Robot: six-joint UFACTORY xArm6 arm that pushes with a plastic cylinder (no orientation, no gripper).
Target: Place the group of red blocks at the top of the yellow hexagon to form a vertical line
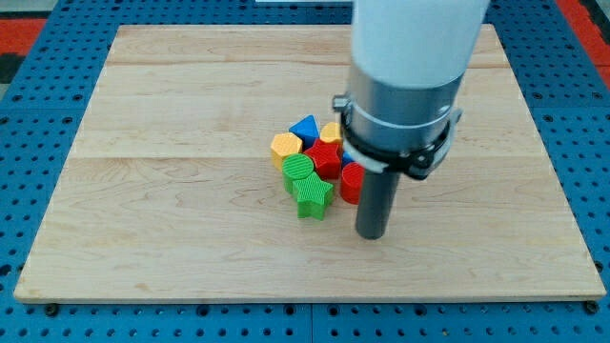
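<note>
Tip moving slowly beside the cluster, no jaws on this rig.
My tip [371,234] sits just right of green star [313,197], below red cylinder [352,182]; red star [326,157] and yellow hexagon [285,148] up-left.

- Bright, even light falls on the pale table [172,143], with no glare.
- Only short, soft shadows lie under the blocks.
- The picture is slightly soft; the near arm looks blurred.
</note>
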